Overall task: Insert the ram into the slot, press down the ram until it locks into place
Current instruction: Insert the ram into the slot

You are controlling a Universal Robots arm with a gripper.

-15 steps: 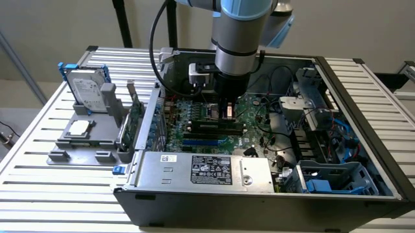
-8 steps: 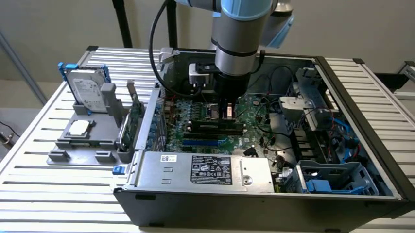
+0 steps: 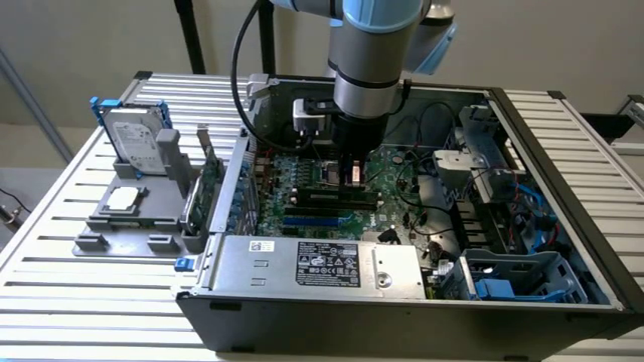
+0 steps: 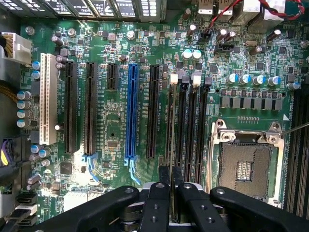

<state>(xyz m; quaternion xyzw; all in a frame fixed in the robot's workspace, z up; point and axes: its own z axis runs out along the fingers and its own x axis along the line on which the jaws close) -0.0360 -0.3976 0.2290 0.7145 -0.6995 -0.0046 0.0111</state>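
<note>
Ribbed aluminium slats form the table. At the exterior view's left sits a grey moulded plastic fixture. It carries one metal-faced hard drive, upright in a blue bracket, and one square processor chip, lying flat. Just beside it, one green expansion card stands on edge against the open sheet-metal computer case. Along the case's near wall lies one boxy silver power supply with a black label. Behind it the green motherboard lies flat. The arm, a smooth grey cylinder with a pale blue joint cap, reaches straight down over the board. At the exterior view's right, one grey plastic drive cage holds blue parts.

Wrist view, in sequence across the board:
- one white PCI socket
- two long black sockets, then one short black one
- one bright blue socket
- one more long black socket
- four narrow parallel black memory sockets, two with white end clips and two with black
- one square CPU socket framed in bright metal

The gripper, matt black with bolted links, has its two fingers drawn close, pinching the ram. The ram shows edge-on as a thin dark strip. It stands along the slot, the outermost memory socket, nearest the long black one. Whether the end clips have locked cannot be told.
</note>
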